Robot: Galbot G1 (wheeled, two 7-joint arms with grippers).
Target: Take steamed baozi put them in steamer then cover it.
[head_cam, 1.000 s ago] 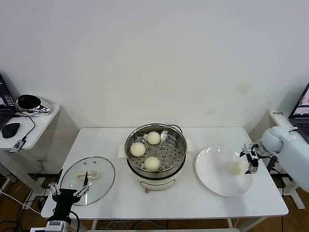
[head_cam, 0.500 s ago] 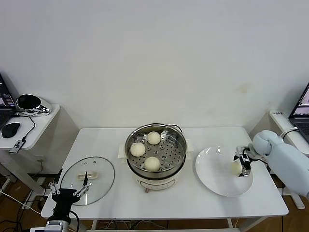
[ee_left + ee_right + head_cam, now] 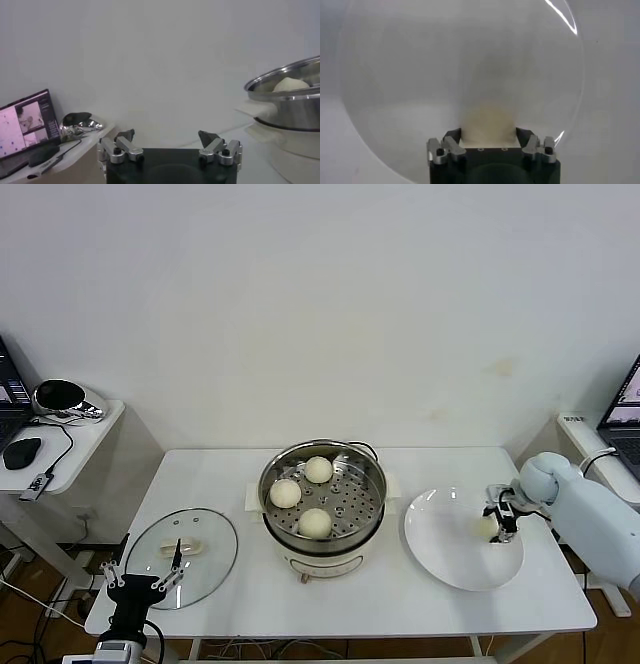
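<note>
My left claw [image 3: 145, 583] is hanging spread wide off the counter's [image 3: 300, 609] near left corner, just before the cover [image 3: 182, 556] lying flat there. My right claw [image 3: 497, 523] is closing around the last baozi [image 3: 489, 121] on the white plate [image 3: 440, 559] by the right edge, with a finger [image 3: 452, 135] at each flank. The bun is soft, so I am squeezing only until it seats (no denting), then lifting straight up to clear the plate's rim. The steamer [image 3: 322, 519] is sitting mid-counter with three baozi [image 3: 315, 522] on its tray; I am aiming for the bare patch on its right side.
</note>
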